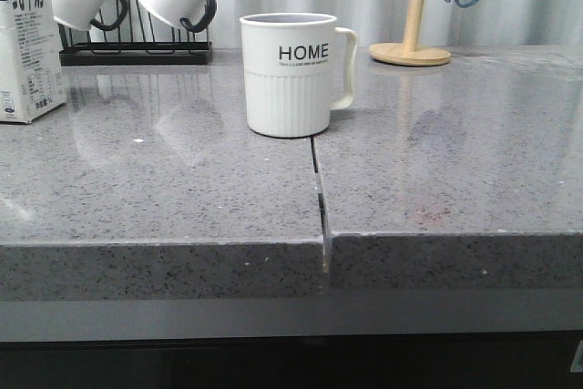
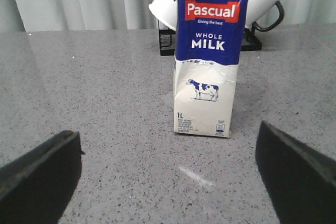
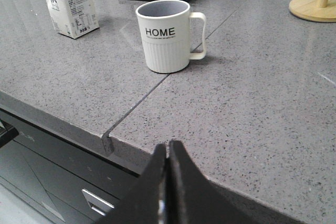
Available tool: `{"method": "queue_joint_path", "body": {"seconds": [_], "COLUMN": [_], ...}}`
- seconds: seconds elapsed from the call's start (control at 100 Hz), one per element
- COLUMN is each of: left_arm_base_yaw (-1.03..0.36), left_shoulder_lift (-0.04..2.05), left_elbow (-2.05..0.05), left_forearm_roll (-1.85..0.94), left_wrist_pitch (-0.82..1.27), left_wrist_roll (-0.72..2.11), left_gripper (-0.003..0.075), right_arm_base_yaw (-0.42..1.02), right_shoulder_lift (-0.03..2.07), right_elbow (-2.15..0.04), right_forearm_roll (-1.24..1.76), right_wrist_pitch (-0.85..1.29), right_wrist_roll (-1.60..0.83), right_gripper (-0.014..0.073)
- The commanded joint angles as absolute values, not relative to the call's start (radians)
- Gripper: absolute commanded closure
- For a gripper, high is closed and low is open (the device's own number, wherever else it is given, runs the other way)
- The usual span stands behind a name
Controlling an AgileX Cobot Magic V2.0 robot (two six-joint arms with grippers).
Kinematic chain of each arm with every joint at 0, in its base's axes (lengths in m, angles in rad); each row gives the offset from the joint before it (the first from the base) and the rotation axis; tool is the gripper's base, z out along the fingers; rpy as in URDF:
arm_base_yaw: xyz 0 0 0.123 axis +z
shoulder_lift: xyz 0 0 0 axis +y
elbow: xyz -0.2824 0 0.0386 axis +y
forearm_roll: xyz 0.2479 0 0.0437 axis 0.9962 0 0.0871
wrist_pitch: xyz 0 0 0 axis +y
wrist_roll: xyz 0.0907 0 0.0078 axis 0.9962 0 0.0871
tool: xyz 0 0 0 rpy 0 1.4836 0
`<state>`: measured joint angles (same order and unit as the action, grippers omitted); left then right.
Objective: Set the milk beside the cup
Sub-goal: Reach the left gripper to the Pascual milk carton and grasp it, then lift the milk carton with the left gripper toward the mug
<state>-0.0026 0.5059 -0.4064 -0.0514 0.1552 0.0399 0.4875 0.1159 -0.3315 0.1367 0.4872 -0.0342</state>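
Milk (image 2: pixel 205 61) upright, unheld | left gripper (image 2: pixel 173 177) wide | right gripper (image 3: pixel 169 182) closed, empty

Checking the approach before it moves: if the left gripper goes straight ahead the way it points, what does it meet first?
Most likely the milk carton, upright and right of centre between the open fingers of the left gripper. Bare counter lies before it.

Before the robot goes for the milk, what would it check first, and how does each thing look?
1. Milk carton upright on the counter: ok.
2. Left fingers spread wide, carton right of centre ahead of them: ok.
3. Nothing between the left fingers and the carton: ok.
4. Free counter beside the HOME cup on the carton's side: ok.
5. Right gripper shut, short of the cup: ok.
6. Carton's weight or fill: cannot tell.
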Motion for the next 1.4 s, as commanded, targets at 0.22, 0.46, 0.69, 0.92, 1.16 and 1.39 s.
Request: {"method": "queue_joint_path", "body": {"seconds": [0.22,0.46,0.69,0.92,1.16,1.39], "left_arm_base_yaw": [-0.005,-0.063,-0.110,-0.136,-0.136,-0.134], "left_shoulder_lift": [0.726,0.937,1.081,1.174,1.270,1.364], "left_elbow": [-0.508,-0.607,-0.638,-0.688,-0.748,-0.809], "left_forearm_roll": [-0.075,-0.109,-0.143,-0.143,-0.143,-0.143], "left_wrist_pitch": [-0.066,-0.147,-0.258,-0.319,-0.338,-0.397], "left_wrist_roll": [0.032,0.032,0.032,0.032,0.034,0.034], "left_gripper": [0.0091,0.0092,0.0092,0.0094,0.0094,0.0111], "right_arm_base_yaw": [0.484,0.484,0.484,0.484,0.484,0.484], "right_shoulder_lift": [0.129,0.129,0.129,0.129,0.129,0.129], "right_elbow": [-0.357,-0.357,-0.357,-0.357,-0.357,-0.357], "right_forearm_roll": [0.130,0.130,0.130,0.130,0.130,0.130], "right_wrist_pitch": [0.416,0.416,0.416,0.416,0.416,0.416], "right_wrist_roll": [-0.041,-0.041,-0.041,-0.041,-0.041,-0.041], "right_gripper": [0.0611,0.0611,0.0611,0.0611,0.0611,0.0611]}}
